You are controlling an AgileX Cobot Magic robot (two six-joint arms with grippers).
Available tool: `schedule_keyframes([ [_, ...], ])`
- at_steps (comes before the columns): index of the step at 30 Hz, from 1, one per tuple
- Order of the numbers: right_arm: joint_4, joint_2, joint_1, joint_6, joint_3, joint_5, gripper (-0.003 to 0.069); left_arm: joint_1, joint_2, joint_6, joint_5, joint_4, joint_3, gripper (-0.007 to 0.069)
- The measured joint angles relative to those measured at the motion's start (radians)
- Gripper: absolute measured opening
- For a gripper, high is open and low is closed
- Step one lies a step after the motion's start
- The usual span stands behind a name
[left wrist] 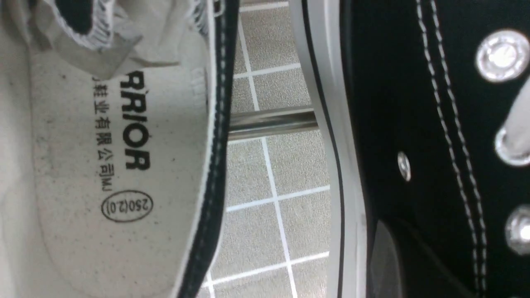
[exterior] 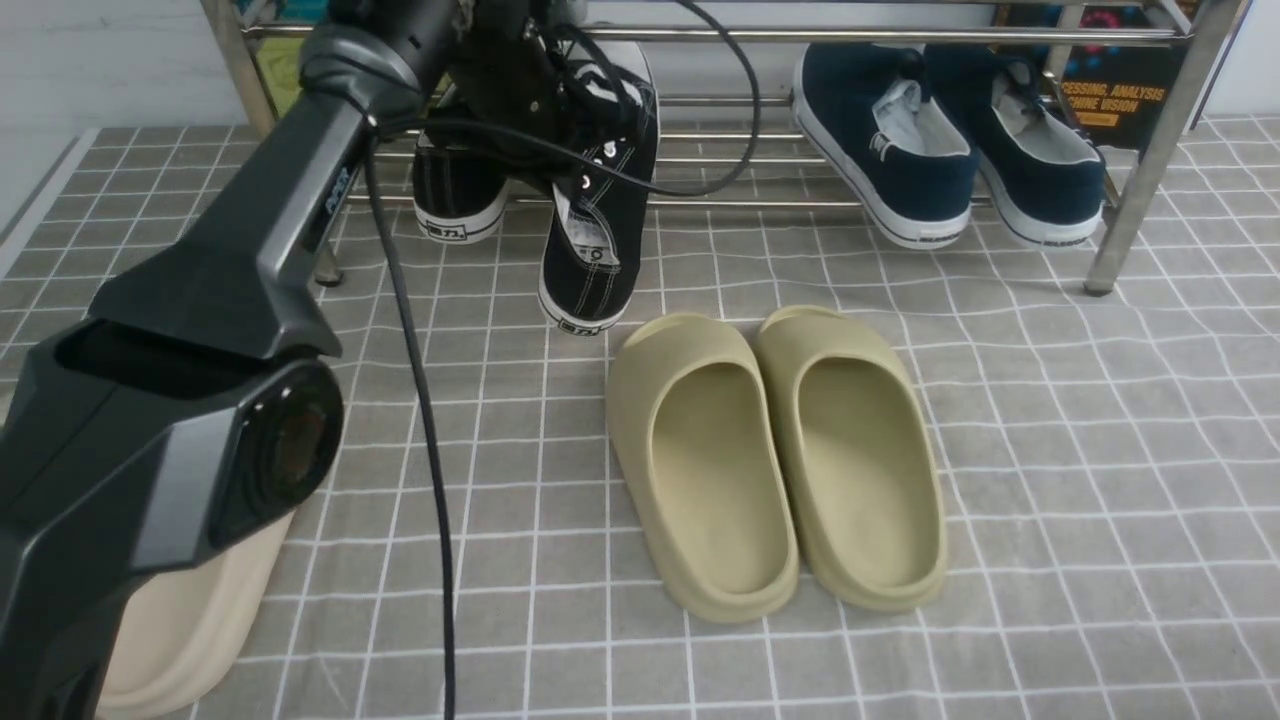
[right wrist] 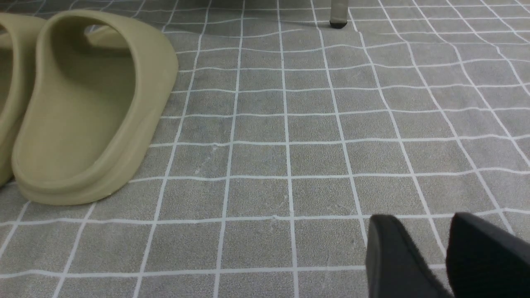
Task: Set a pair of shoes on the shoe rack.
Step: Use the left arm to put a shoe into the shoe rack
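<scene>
One black sneaker [exterior: 455,195] lies on the shoe rack [exterior: 800,205], heel toward me. The second black sneaker [exterior: 595,235] tilts heel-down over the rack's front rod, its heel past the edge and above the floor. My left gripper [exterior: 515,90] is at its upper side, shut on the canvas. In the left wrist view a dark finger [left wrist: 385,256] presses the black side of that sneaker [left wrist: 418,124], beside the other sneaker's insole [left wrist: 124,165]; a rack rod [left wrist: 271,122] shows between them. My right gripper [right wrist: 420,221] hovers open over bare mat, holding nothing.
Two navy sneakers [exterior: 950,140] sit on the rack's right part. A pair of olive slippers [exterior: 780,460] lies on the checked grey mat [exterior: 1100,450] in front; one slipper [right wrist: 91,111] is near my right gripper. A cream slipper [exterior: 190,620] lies under my left arm. A rack leg [exterior: 1120,240] stands at right.
</scene>
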Motion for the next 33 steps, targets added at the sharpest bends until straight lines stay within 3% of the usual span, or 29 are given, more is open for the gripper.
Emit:
schedule_keyframes([
  [8,0.0,0.0,0.0,0.0,0.0,0.0,0.0239,0.0,0.003,0.0,-0.148,0.011,0.0,0.0059],
  [12,0.0,0.0,0.0,0.0,0.0,0.0,0.0239,0.0,0.003,-0.01,-0.185,0.01,0.0,0.0156],
  [15,0.0,0.0,0.0,0.0,0.0,0.0,0.0239,0.0,0.0,-0.087,-0.239,0.038,0.0,0.0298],
  [18,0.0,0.0,0.0,0.0,0.0,0.0,0.0239,0.001,-0.006,-0.137,-0.246,0.043,0.0,0.0369],
  [21,0.0,0.0,0.0,0.0,0.0,0.0,0.0239,0.001,-0.016,-0.138,-0.223,0.032,0.0,0.0379],
  [24,0.0,0.0,0.0,0.0,0.0,0.0,0.0239,0.0,-0.051,-0.096,-0.153,0.008,0.0,0.0351],
  [29,0.0,0.0,0.0,0.0,0.0,0.0,0.0239,0.0,-0.159,-0.043,-0.029,-0.037,-0.001,0.0204],
  [30,0.0,0.0,0.0,0.0,0.0,0.0,0.0239,0.0,-0.195,-0.024,-0.004,-0.058,0.001,0.0124],
  [33,-0.001,0.0,0.0,0.0,0.0,0.0,0.0239,0.0,-0.235,-0.016,0.002,-0.109,0.057,0.0002],
])
